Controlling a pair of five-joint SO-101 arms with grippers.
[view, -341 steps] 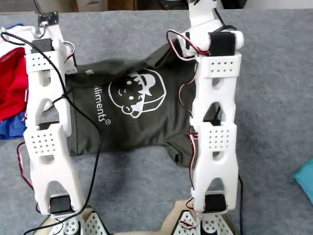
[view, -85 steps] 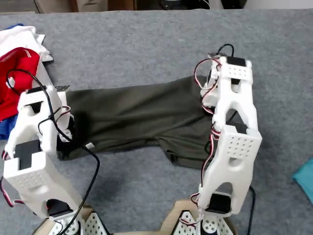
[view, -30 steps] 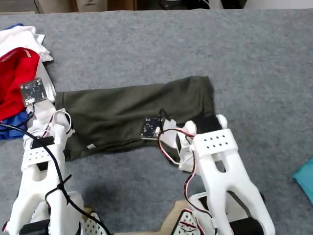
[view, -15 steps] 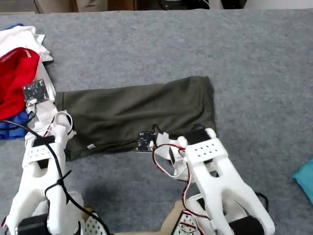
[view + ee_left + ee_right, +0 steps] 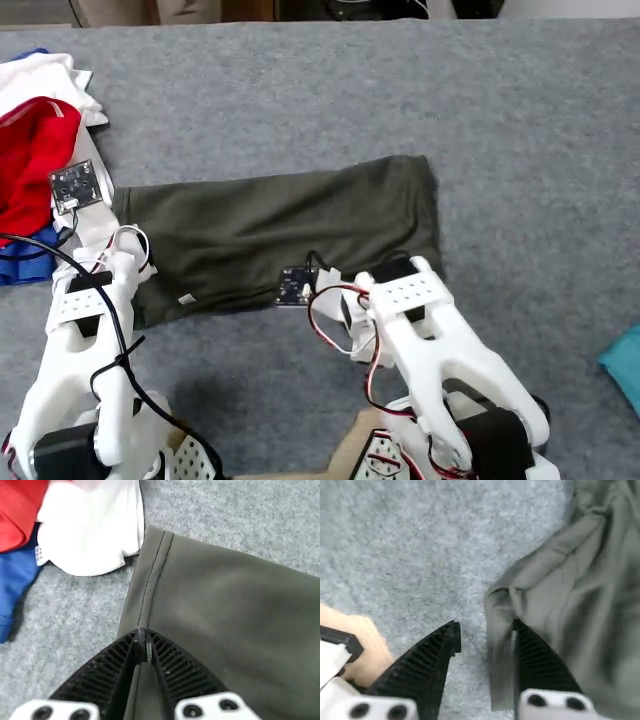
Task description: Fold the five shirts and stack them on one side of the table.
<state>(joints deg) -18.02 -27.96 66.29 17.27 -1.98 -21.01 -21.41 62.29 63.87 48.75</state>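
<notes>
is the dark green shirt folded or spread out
Folded: the dark green shirt lies as a narrow band, a sleeve bunched at its near edge.

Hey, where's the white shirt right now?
High view: the white shirt lies at the table's far left corner, heaped with the red shirt and blue shirt, beside the olive shirt's left end.

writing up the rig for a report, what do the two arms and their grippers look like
The left arm and right arm are white plastic links with grids of small holes, black servos, loose red, white and black cables, a small dark circuit board near each wrist. The left gripper and right gripper have black ribbed fingers on white bases.
</notes>
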